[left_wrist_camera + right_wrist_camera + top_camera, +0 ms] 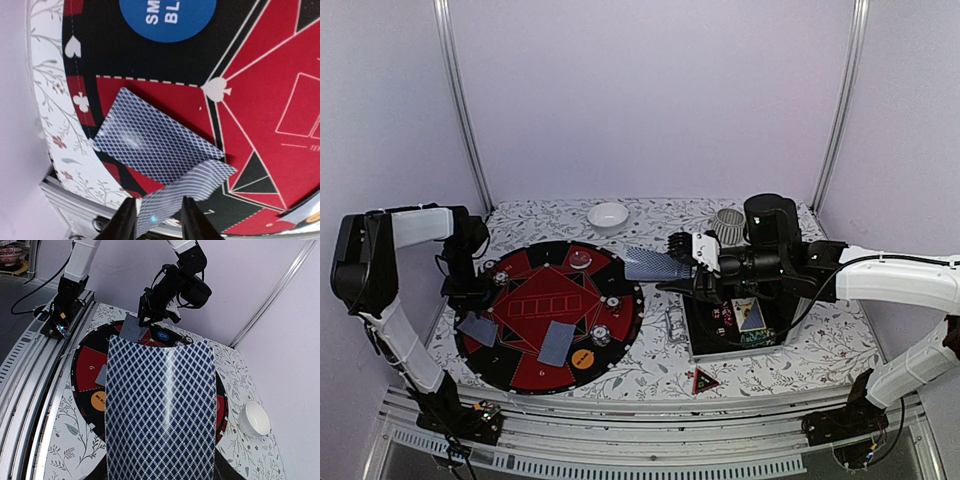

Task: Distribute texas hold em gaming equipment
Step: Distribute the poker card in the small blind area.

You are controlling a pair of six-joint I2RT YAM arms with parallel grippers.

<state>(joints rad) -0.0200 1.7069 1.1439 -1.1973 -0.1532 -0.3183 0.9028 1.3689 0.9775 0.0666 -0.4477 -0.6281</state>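
Gripping bowed grey-blue patterned-back playing card (160, 410) edgewise in right fingers (680, 243); may spring free. Straddling second card (200, 182) with parted left fingers (125, 222), nothing held; could drag it on lifting.

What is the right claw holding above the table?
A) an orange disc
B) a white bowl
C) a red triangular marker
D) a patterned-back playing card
D: the right claw is closed on a blue-patterned playing card, which fills most of its wrist view.
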